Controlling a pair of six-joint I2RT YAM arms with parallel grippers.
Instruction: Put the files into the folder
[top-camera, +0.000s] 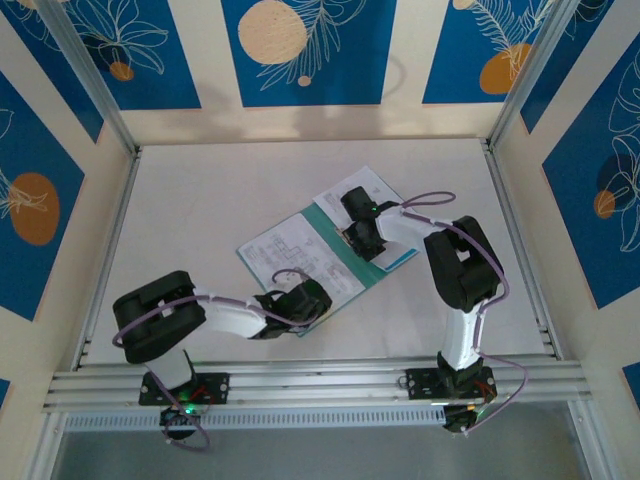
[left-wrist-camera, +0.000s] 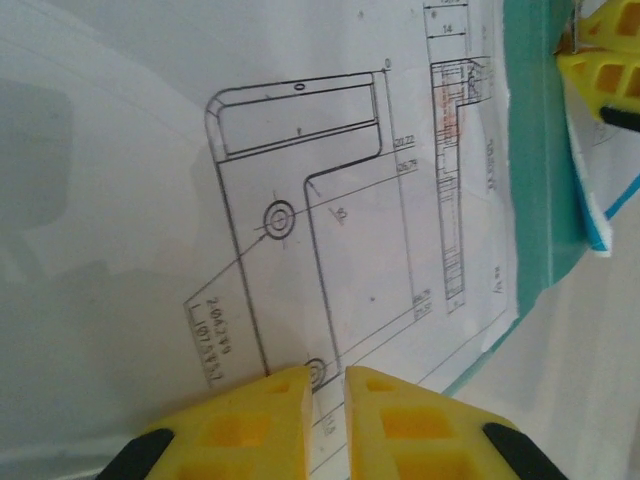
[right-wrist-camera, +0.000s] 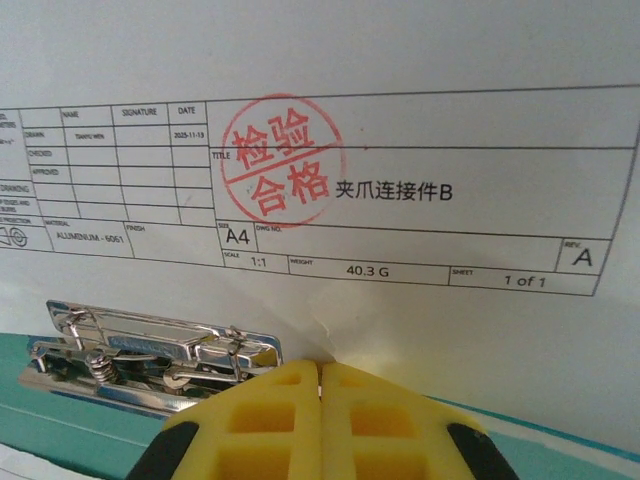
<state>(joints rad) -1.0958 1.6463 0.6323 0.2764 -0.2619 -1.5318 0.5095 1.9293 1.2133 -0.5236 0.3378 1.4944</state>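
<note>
The teal folder (top-camera: 392, 264) lies open mid-table, and white printed files (top-camera: 288, 252) rest across it. My left gripper (top-camera: 305, 298) sits at the sheets' near-left edge. In the left wrist view its yellow fingers (left-wrist-camera: 328, 375) stand slightly open, a narrow gap over a line-drawing sheet (left-wrist-camera: 330, 200) that lies on the folder (left-wrist-camera: 540, 150). My right gripper (top-camera: 358, 238) is at the folder's spine. In the right wrist view it (right-wrist-camera: 321, 368) is shut on the creased edge of a stamped title-block sheet (right-wrist-camera: 400, 150), just right of the metal clip (right-wrist-camera: 150, 355) on the folder (right-wrist-camera: 60, 420).
Aluminium rails (top-camera: 300, 385) run along the table's near edge, and frame posts (top-camera: 95, 85) stand at the back corners. My right gripper's yellow fingers (left-wrist-camera: 605, 60) show at the top right of the left wrist view, above a blue-edged sheet (left-wrist-camera: 600, 235).
</note>
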